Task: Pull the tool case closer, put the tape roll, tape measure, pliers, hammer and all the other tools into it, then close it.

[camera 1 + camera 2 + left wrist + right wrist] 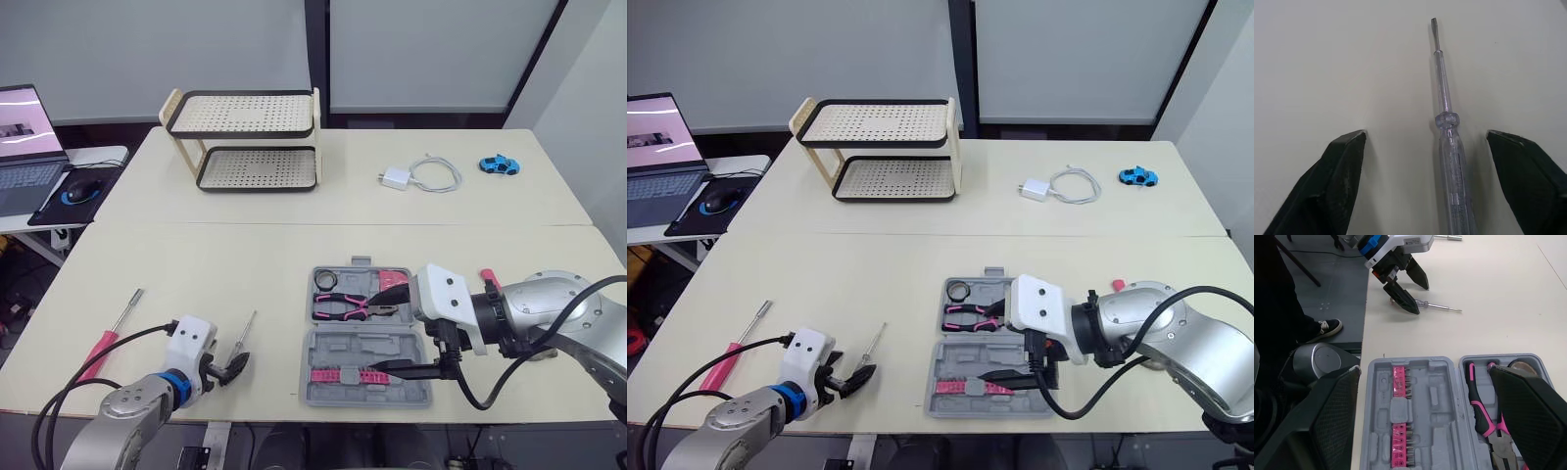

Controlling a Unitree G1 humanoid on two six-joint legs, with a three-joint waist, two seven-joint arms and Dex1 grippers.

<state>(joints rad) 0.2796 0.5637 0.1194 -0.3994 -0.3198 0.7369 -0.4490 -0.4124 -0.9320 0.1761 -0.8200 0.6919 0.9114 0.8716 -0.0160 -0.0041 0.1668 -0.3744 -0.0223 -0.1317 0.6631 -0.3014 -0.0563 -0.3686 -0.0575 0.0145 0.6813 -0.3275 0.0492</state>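
Observation:
The grey tool case (419, 390) lies open near the table's front edge, right of centre. Its far half holds pink-and-black pliers (343, 305) and a small black ring (325, 282); its near half holds a pink bit strip (1399, 421). My right gripper (397, 333) hovers open over the case's right side, holding nothing. A small clear-handled screwdriver (1447, 137) lies on the table left of the case. My left gripper (230, 370) is open with a finger on each side of its handle. A pink-handled screwdriver (113, 333) lies further left.
A two-shelf perforated rack (245, 137) stands at the back. A white charger with cable (421, 176) and a blue toy car (499, 164) lie at the back right. A laptop (24, 147) and mouse (83, 189) sit on a side desk at left. A person's shoe (1327, 326) is on the floor.

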